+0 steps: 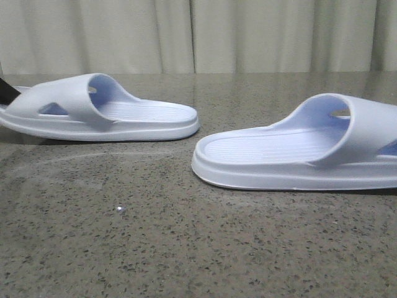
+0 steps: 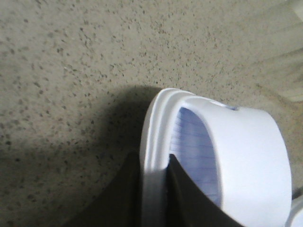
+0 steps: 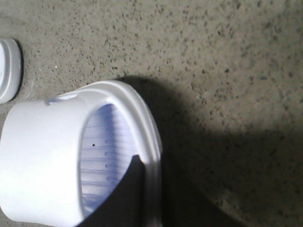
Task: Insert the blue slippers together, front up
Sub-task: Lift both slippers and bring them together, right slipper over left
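Item: left slipper and right slipper, soles flat on speckled surface, heels facing, well apart. Left tool pinches left slipper's toe-end rim; right tool likewise. Step: grasped, pre-lift. Next: likely lift, tilt toes up, nest together.

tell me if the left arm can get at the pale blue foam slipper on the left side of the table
Yes, it looks so: the left end effector already straddles the toe-end rim of the pale blue foam slipper on the left, one finger inside on the footbed and one outside, nothing in between.
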{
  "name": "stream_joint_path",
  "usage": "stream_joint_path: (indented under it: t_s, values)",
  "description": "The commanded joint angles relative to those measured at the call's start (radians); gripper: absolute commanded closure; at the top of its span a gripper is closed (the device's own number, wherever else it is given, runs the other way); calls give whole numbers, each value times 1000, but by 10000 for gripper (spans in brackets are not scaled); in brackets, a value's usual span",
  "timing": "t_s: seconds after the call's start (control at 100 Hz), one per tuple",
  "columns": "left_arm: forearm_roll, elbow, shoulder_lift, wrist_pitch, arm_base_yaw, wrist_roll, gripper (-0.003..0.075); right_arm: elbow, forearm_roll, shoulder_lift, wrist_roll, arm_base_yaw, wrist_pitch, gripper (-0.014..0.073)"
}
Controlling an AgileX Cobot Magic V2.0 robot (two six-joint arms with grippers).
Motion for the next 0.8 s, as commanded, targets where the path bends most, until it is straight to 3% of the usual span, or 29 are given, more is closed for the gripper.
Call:
stream_joint_path:
  t_s: [0.0, 0.35, 0.6, 0.79]
  values:
    - [-30, -27, -73, 42, 40, 14, 705, -51, 84, -19, -15, -1, 16, 699]
    - [-16, -27, -146, 234, 135, 14, 705, -130, 303, -88, -78, -1, 73, 699]
    - [-90, -27, -146, 336, 134, 14, 705, -134, 321, -86, -93, 6, 99, 700]
    - [-133, -23, -146, 391, 125, 14, 705, -134, 348, -56, -131, 77, 76, 700]
